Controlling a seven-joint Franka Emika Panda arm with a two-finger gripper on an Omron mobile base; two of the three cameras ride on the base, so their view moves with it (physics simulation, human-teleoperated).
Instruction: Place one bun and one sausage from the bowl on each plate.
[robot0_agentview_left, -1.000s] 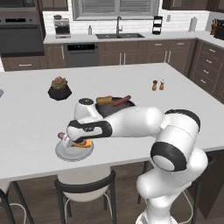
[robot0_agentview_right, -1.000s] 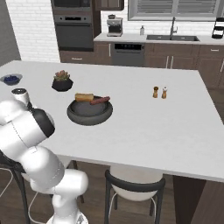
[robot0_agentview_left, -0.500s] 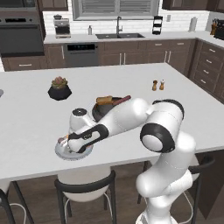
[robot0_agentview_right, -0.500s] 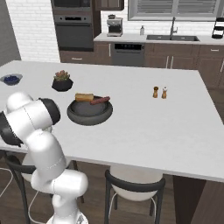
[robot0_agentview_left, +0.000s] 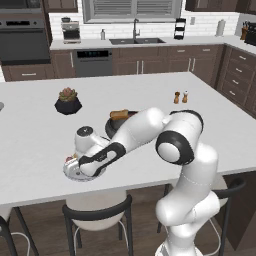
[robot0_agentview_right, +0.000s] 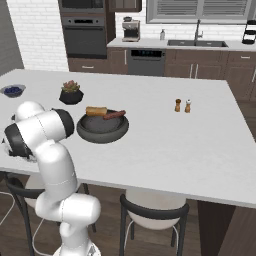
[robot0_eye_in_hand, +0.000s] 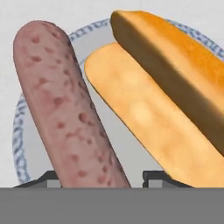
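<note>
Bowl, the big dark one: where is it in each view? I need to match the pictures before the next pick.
Left base view: the bowl sits mid-counter, partly behind the white arm, right of the plant pot.
Right base view: the bowl is left of centre, in full sight, just right of the plant pot.
Hand view: close on the pale grey plate with a sausage and a bun.
Shared landmark: the plant pot.

Dark wood cabinets (robot0_agentview_left: 210, 65), white brick wall (robot0_agentview_right: 40, 30), wall oven (robot0_agentview_right: 84, 30).
</note>
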